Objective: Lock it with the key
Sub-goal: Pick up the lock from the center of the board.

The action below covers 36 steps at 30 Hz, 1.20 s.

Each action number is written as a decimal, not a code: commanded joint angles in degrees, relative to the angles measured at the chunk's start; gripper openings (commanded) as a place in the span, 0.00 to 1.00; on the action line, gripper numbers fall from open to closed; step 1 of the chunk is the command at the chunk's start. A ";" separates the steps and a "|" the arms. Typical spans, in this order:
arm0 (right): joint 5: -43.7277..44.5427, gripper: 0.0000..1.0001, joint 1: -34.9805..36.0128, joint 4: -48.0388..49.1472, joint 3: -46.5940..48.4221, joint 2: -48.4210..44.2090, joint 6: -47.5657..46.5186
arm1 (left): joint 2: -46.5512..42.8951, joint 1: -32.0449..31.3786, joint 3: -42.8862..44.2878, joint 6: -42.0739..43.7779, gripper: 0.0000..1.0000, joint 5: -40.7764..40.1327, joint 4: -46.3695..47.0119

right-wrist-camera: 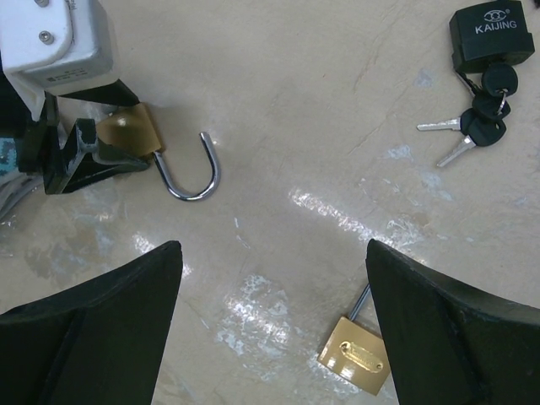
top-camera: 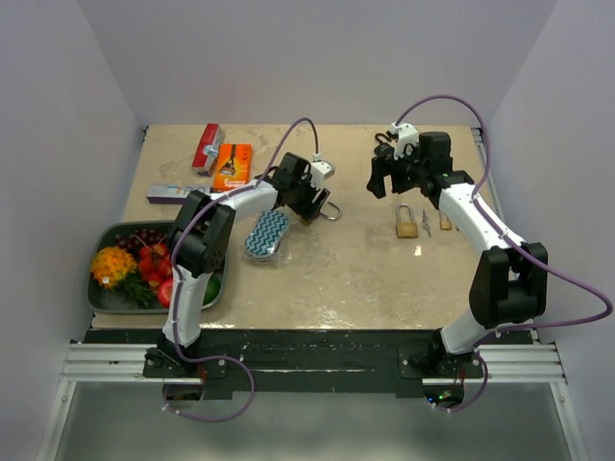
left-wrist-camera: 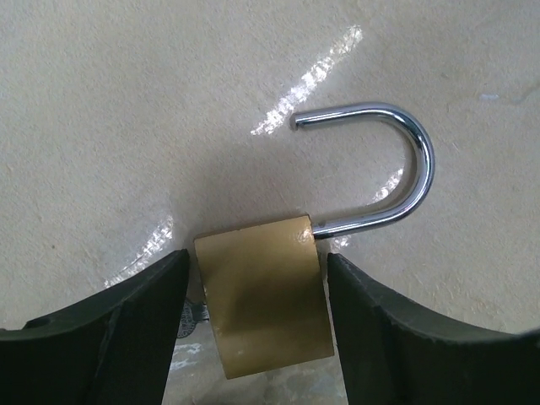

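Left gripper (left-wrist-camera: pixel 257 266) straddles brass padlock (left-wrist-camera: pixel 263 308); contact unclear.

Between the matt black plastic fingers (left-wrist-camera: pixel 126 337) of my left gripper (left-wrist-camera: pixel 257 283): brass padlock (left-wrist-camera: pixel 266 295), smooth, dull sheen; shackle (left-wrist-camera: pixel 413 152), polished mirror-bright metal. Beneath: tabletop (left-wrist-camera: pixel 126 110), beige, stone-look, smooth, glare-streaked. Ahead of my right gripper (right-wrist-camera: pixel 272 253): black padlock (right-wrist-camera: pixel 491 35), matt casing.
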 commanded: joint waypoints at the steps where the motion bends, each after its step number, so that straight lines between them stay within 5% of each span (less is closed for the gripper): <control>1: 0.65 0.92 -0.07 -0.76 1.12 -0.19 -1.21 | 1.85 -0.17 2.43 5.01 0.72 2.67 -5.69; 7: 0.48 0.93 -0.16 -0.85 1.47 0.07 -1.21 | 4.14 -0.44 5.41 6.60 0.67 2.17 -9.57; 10: 0.65 0.93 -0.07 -0.59 1.73 0.42 -0.60 | 5.28 -0.44 7.00 4.14 0.41 -0.38 -9.23; 11: 0.65 0.93 -0.07 -0.58 1.73 0.34 -0.16 | 4.93 -0.44 7.09 3.09 0.23 -1.08 -8.44; 14: 0.48 0.93 -0.07 -0.50 1.47 0.25 0.81 | 3.62 -0.35 8.85 -0.17 0.00 1.01 -7.38; 23: 3.99 0.93 -0.16 5.91 -3.18 -5.71 5.98 | -4.11 0.61 12.55 -23.51 0.00 11.29 0.61; 36: 7.05 0.89 4.22 28.77 -16.81 -14.25 17.16 | -11.95 5.10 -2.92 -71.08 0.00 19.83 38.21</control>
